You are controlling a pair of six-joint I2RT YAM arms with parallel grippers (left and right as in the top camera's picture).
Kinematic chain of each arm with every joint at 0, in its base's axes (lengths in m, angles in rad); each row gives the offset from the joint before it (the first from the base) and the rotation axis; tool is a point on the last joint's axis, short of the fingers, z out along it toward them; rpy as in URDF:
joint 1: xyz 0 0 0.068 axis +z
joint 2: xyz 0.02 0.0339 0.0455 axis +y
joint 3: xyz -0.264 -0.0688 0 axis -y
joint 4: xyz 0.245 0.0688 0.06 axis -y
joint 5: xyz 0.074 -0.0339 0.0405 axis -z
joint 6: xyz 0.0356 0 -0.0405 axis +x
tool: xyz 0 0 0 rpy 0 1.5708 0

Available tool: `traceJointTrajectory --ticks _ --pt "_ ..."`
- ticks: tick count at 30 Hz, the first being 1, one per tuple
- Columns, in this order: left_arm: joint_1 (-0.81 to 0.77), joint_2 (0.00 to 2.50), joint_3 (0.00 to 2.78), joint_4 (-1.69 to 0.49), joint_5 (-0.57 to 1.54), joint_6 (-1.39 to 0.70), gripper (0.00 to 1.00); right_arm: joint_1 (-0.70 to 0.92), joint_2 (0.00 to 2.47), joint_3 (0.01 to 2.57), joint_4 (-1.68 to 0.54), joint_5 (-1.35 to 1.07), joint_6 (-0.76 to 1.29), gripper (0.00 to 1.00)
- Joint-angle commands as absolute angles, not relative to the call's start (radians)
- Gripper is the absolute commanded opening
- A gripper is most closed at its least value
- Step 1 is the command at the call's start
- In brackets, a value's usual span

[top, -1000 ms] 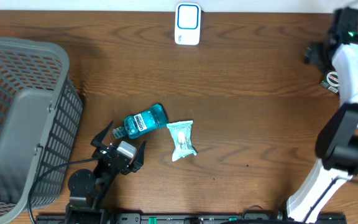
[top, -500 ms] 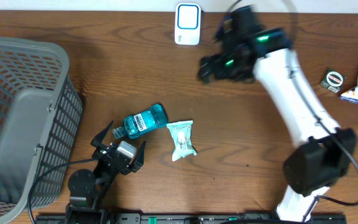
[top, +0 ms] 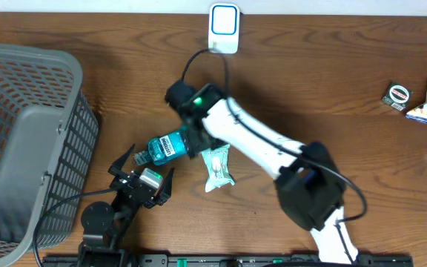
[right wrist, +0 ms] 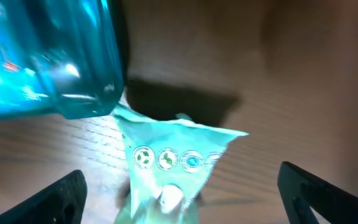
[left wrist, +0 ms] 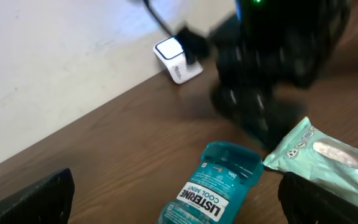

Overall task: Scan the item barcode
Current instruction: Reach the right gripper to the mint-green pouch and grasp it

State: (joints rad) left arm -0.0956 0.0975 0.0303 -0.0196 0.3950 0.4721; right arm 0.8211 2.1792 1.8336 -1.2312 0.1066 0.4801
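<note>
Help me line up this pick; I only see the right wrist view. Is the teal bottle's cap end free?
Observer: Not quite. Overhead, the left gripper sits open close by the cap end of the teal bottle.
Operator: Where is the scanner?
Observer: A white scanner sits at the far edge of the table, beyond the right gripper.
Operator: Anything else nearby?
Observer: A grey basket sits at the table's left end.

Right end effector (right wrist: 182, 193): Listerine bottle (right wrist: 48, 56) and teal packet (right wrist: 166, 162) lie directly ahead, the way down to the packet clear; bare tabletop (right wrist: 303, 62) beyond them, away from the bottle, offers free passage.
</note>
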Motion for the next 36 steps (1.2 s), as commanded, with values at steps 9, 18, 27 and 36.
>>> traceJointTrajectory --ticks 9,18,27,36 --pt "-0.1 0.096 0.004 -0.04 0.415 0.478 0.98 0.93 2.226 1.811 -1.279 0.233 0.601 0.83" --pt "-0.1 0.096 0.004 -0.04 0.415 0.478 0.98 0.937 2.228 1.662 -1.187 0.311 0.681 0.66" --pt "-0.1 0.096 0.004 -0.04 0.415 0.478 0.98 0.941 2.228 1.536 -1.133 0.317 0.68 0.35" --pt "-0.1 0.096 0.004 -0.04 0.415 0.478 0.98 0.9 2.227 1.635 -1.192 0.05 0.382 0.01"
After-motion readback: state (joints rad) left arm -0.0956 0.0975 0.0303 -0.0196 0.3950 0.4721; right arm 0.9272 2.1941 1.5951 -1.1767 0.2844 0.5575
